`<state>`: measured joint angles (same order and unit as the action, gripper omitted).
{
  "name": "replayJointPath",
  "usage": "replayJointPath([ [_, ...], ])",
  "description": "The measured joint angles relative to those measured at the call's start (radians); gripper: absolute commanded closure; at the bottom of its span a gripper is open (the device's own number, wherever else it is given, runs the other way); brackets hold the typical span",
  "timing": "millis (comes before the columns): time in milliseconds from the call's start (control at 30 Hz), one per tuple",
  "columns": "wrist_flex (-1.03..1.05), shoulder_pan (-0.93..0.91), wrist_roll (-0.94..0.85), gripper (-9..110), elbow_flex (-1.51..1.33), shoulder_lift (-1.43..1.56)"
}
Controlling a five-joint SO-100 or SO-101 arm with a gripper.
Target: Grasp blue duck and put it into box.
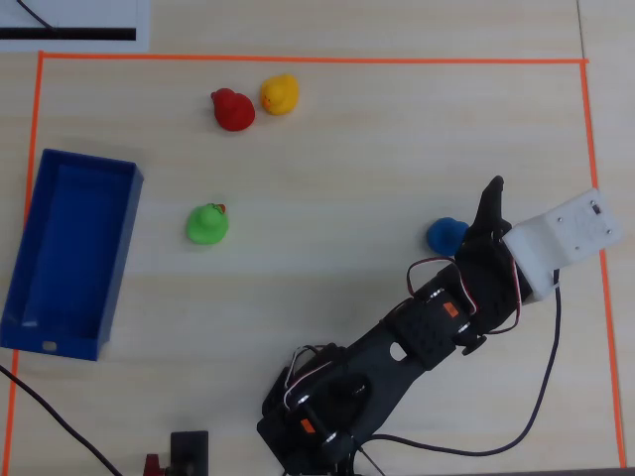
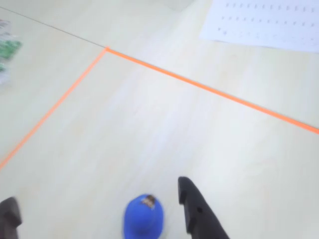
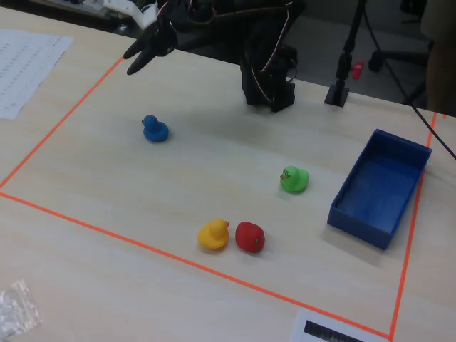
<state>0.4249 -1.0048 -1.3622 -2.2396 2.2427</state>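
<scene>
The blue duck (image 1: pixel 446 234) sits on the table at the right, also seen in the fixed view (image 3: pixel 154 130). In the wrist view the duck (image 2: pixel 143 217) lies at the bottom edge between my two dark fingers, closer to the right finger (image 2: pixel 195 209). My gripper (image 2: pixel 97 193) is open and empty, raised above the duck and not touching it; it also shows in the overhead view (image 1: pixel 484 213) and the fixed view (image 3: pixel 144 51). The box (image 1: pixel 87 165), a blue open tray, stands empty at the far left, at the right in the fixed view (image 3: pixel 363 224).
A green duck (image 1: pixel 207 224) sits mid-table. A red duck (image 1: pixel 233 110) and a yellow duck (image 1: pixel 280 94) sit together at the back. Orange tape (image 1: pixel 298 59) frames the work area. A printed sheet (image 2: pixel 269 22) lies beyond the tape.
</scene>
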Motion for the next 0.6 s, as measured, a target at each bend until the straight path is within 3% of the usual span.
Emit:
replayJointPath([
  [367, -0.371, 0.009, -0.055, 58, -0.333, -0.123],
  [600, -0.479, 0.028, -0.057, 58, -0.396, -0.218],
])
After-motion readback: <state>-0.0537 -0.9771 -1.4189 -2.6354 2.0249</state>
